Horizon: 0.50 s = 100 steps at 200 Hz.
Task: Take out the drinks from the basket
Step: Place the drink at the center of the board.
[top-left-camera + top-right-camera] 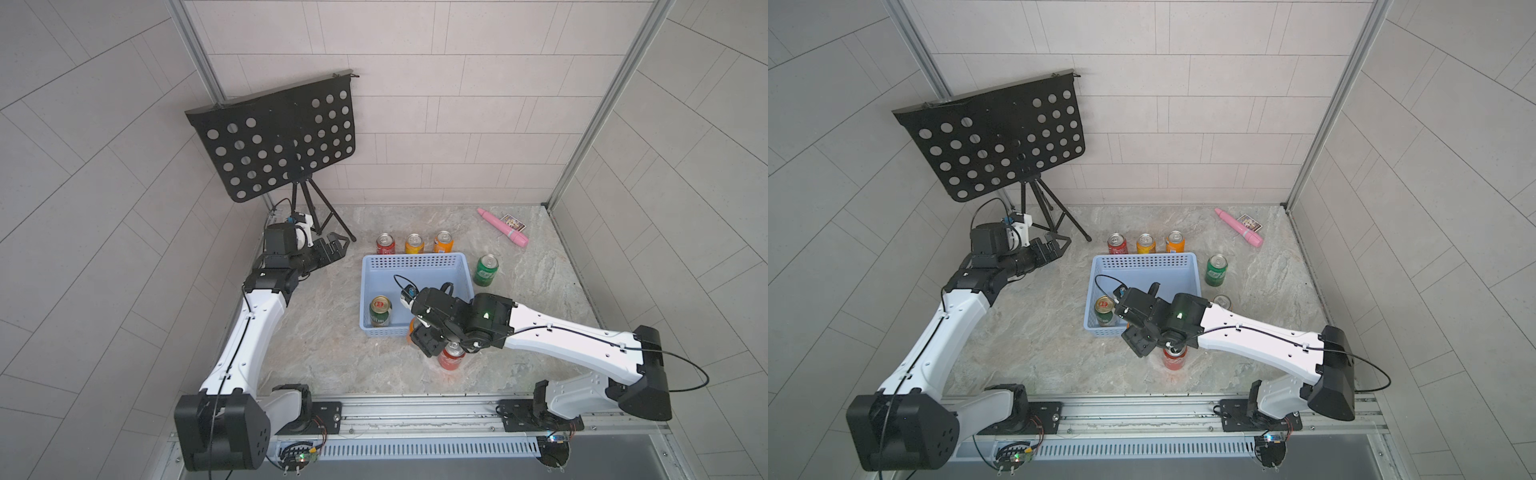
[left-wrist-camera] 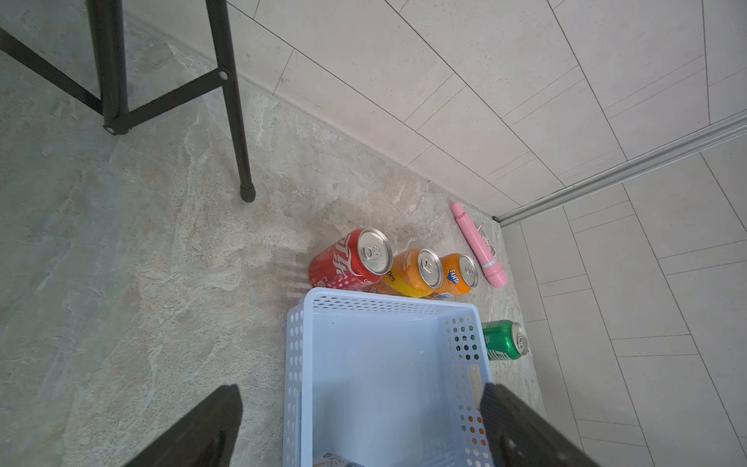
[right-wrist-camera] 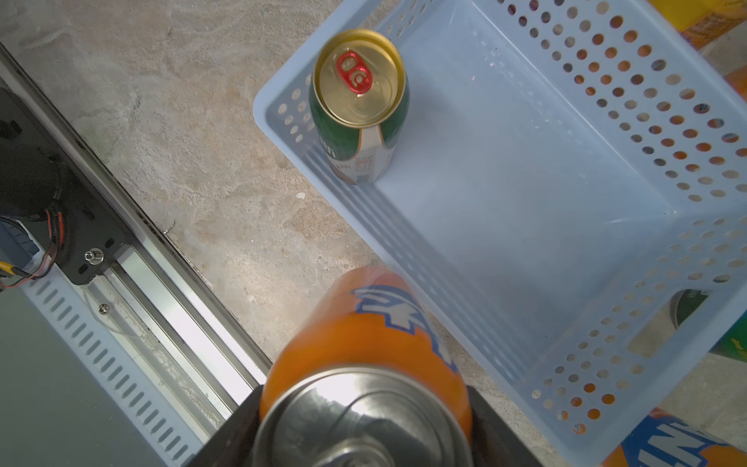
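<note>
**Basket** (image 1: 415,262), centre of both top views: one green-gold can (image 1: 380,311) is left inside, upright in the basket's lower-left corner. I have an orange can (image 3: 364,323) pinched in the right gripper (image 3: 364,428), just outside the basket's lower wall; I cannot tell whether it touches the table.

**Already out:** a row of three cans (image 1: 414,244) above the basket, a green can (image 1: 486,270) to its right, and a red can (image 1: 451,359) below it, half hidden under the arm. A sixth can (image 1: 1222,300) shows only its top.

**Left gripper** (image 1: 338,247), left of the basket: jaws spread, empty.
</note>
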Each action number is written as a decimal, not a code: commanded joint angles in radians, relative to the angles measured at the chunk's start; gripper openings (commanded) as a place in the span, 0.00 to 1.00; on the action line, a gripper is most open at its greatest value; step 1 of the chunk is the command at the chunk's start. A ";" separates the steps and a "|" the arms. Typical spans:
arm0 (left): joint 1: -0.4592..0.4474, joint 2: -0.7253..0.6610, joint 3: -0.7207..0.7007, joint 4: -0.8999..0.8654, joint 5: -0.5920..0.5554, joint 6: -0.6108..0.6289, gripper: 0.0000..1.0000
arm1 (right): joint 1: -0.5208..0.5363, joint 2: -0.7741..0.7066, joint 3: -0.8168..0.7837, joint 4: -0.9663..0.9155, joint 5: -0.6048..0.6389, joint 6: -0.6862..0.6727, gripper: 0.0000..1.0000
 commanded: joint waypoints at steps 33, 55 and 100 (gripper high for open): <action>-0.003 -0.023 -0.008 0.008 -0.008 0.022 1.00 | 0.007 0.003 -0.032 0.097 0.031 0.006 0.08; -0.003 -0.024 -0.008 0.008 -0.008 0.021 1.00 | 0.008 0.016 -0.038 0.099 0.030 0.007 0.08; -0.003 -0.027 -0.008 0.006 -0.010 0.024 1.00 | 0.010 0.031 -0.071 0.137 0.034 0.007 0.08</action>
